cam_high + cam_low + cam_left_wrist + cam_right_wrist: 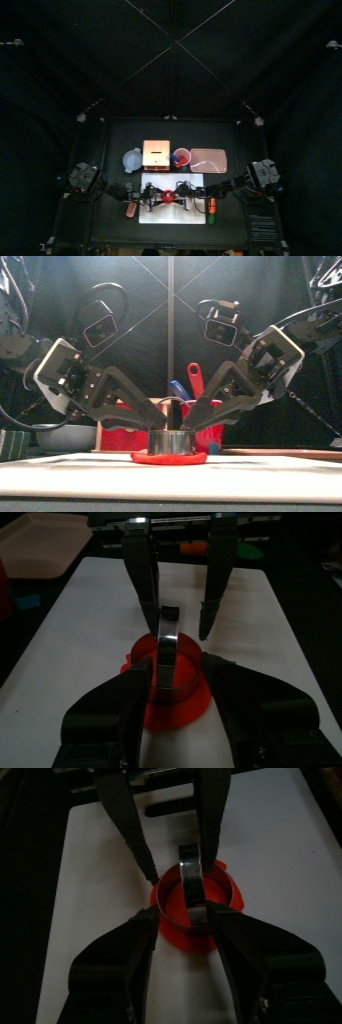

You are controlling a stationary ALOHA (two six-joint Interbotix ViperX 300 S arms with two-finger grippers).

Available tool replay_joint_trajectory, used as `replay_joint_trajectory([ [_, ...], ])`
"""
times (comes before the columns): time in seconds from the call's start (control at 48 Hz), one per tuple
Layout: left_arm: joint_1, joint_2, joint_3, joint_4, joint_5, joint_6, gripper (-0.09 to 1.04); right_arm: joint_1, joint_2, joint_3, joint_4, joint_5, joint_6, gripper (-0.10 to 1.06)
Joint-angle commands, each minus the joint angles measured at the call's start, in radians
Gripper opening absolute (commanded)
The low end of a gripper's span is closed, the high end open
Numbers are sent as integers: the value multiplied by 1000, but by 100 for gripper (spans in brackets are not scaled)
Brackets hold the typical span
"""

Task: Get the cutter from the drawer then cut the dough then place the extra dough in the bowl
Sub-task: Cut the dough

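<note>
**Cutter on the dough, both grippers engaged.** The round metal cutter [170, 442] stands upright on the flat red dough [170, 458], at the middle of the white cutting board [274, 464]. The board occupies the 6 o'clock half of the table. A rim of dough shows all round the cutter's foot. The left gripper [178, 667] comes in from 9 o'clock and the right gripper [185, 915] from 3 o'clock, and they meet over the cutter. Each holds its jaws apart by roughly the ring's width and straddles the flat metal handle [170, 406]. The tips of each lie at the level of the ring's top edge. The front view leaves the ring's wall uncovered, so neither gripper clamps it, and whether the tips press on the edge cannot be told. A row stands behind the board toward 12 o'clock. It runs from the blue-grey bowl [132, 158] at 10 o'clock past the pale wooden box [158, 152] and the red cup [181, 157] to the pink tray [209, 159] at 2 o'clock. The cup holds a blue toy knife [178, 389] and a red toy knife [194, 376]. Two small toy foods lie on the table beside the board, one [130, 208] at 8 o'clock of the cutter and the other [210, 207] at 4 o'clock, both too small to identify
</note>
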Motion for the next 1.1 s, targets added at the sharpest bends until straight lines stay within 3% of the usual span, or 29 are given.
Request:
replay_joint_trajectory([
  [0.021,6,-74,-9,3,2,51,83,-11,-43,-6,-9,8,-2,81],
  [0.292,3,-98,20,-20,26,72,78,-54,-57,-35,-64,8,2,81],
  [0.646,2,-57,12,-38,77,71,49,-80,-54,-58,-67,11,3,80],
  [1.104,3,2,-11,-63,86,69,49,-80,-46,-63,-74,14,2,61],
])
